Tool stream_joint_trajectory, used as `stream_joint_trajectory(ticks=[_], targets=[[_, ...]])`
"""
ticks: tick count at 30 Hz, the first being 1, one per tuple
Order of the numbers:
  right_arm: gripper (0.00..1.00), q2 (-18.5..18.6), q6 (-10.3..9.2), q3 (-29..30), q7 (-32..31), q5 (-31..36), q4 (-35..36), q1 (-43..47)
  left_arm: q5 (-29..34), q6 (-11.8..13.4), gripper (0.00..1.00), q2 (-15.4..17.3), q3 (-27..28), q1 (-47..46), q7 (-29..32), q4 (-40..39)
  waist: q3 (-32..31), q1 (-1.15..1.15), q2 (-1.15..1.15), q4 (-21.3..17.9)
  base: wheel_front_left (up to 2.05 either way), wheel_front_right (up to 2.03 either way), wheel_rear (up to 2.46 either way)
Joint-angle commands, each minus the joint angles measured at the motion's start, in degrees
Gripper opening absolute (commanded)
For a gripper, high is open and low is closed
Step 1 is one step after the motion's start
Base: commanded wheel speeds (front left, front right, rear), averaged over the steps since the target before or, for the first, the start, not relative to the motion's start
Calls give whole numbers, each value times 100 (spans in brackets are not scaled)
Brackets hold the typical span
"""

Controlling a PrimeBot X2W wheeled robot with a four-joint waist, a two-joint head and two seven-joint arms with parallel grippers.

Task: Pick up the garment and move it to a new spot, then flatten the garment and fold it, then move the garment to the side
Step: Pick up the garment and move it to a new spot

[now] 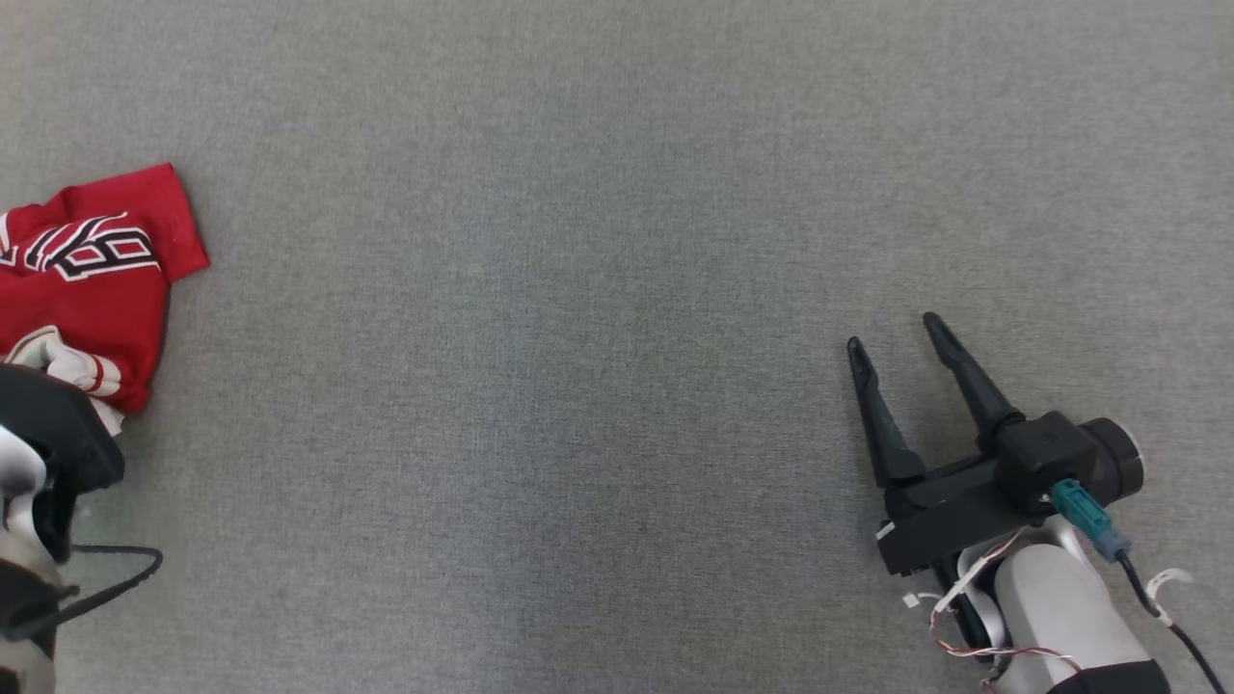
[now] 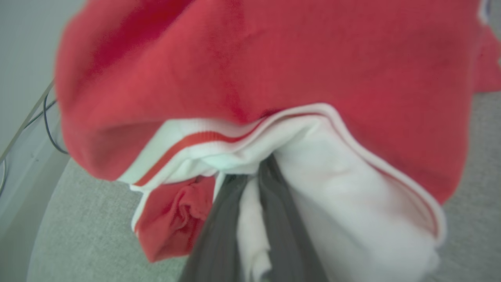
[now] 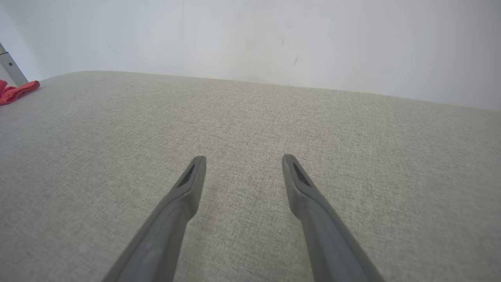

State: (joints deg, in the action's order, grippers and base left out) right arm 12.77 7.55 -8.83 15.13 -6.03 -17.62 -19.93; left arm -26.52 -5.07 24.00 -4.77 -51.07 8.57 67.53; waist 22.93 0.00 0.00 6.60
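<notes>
The garment [image 1: 96,280] is red with white striped trim and black-and-white lettering, and it lies crumpled at the far left of the grey surface. In the left wrist view the garment [image 2: 274,58] bulges close to the lens. My left gripper [image 2: 253,184] has its two dark fingers nearly together, with a fold of white cloth pinched between them. Its fingertips are buried under the trim. At the lower right, my right gripper [image 1: 897,333] hovers open over bare cloth-covered surface, far from the garment. The right wrist view shows that gripper [image 3: 242,160] open, with a red edge of the garment [image 3: 15,92] at far left.
A grey woven surface [image 1: 578,337] spreads across the whole head view. A pale wall [image 3: 274,35] rises behind its far edge. A black cable [image 1: 116,569] loops by my left arm, and a metal post [image 3: 9,66] stands at the left.
</notes>
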Motion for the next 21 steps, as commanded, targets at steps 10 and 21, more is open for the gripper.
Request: stream_joint_trajectory(ticks=[10, 21], targets=[[100, -440, -14, 26, -1, -75, -158, 87, 72, -251, 0, -109, -599, -555, 36, -755, -551, 0, 0, -468, 0, 0, 0], [100, -720, -14, 252, -1, -149, -275, 205, -770, -236, 0, -829, -1696, -172, -394, -1986, -794, 0, 0, -1143, 0, 0, 0]])
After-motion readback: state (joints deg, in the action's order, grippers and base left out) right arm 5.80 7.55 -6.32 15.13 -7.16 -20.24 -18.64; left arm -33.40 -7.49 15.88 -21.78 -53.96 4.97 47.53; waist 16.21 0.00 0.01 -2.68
